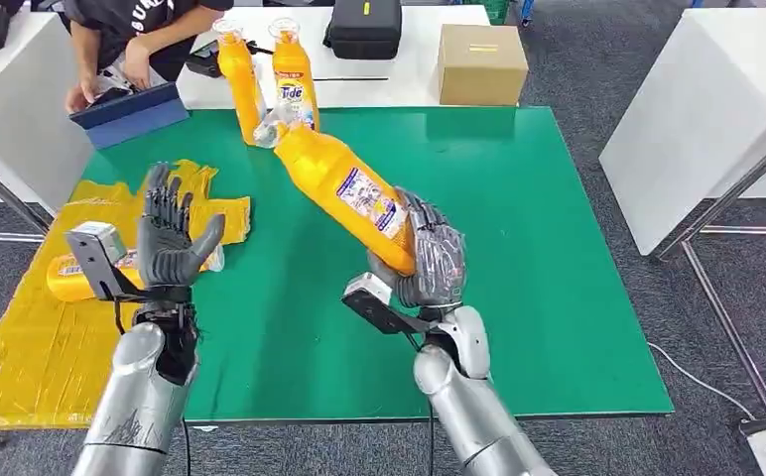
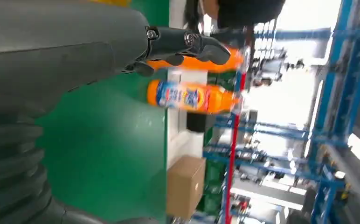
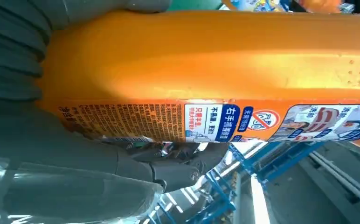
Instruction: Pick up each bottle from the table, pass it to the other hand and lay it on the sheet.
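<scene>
My right hand [image 1: 431, 260] grips the lower end of an orange detergent bottle [image 1: 344, 190], held tilted above the green table [image 1: 518, 248] with its clear cap toward the far left. Close up, the same bottle [image 3: 206, 70] lies across my right hand's fingers [image 3: 178, 163]. My left hand [image 1: 169, 238] is raised and open, fingers spread, over the yellow sheet [image 1: 22, 337]. One orange bottle [image 1: 76, 276] lies on that sheet, partly behind my left hand. Two more bottles [image 1: 295, 69] stand upright at the table's far edge; they appear past my left hand's fingers [image 2: 187, 44] as bottles [image 2: 192, 97].
A person [image 1: 131, 45] stands at the far left handling a blue tablet case [image 1: 129, 114]. On the white table behind sit a cardboard box [image 1: 481, 64] and a black case [image 1: 364, 28]. A white table [image 1: 697, 119] stands at the right.
</scene>
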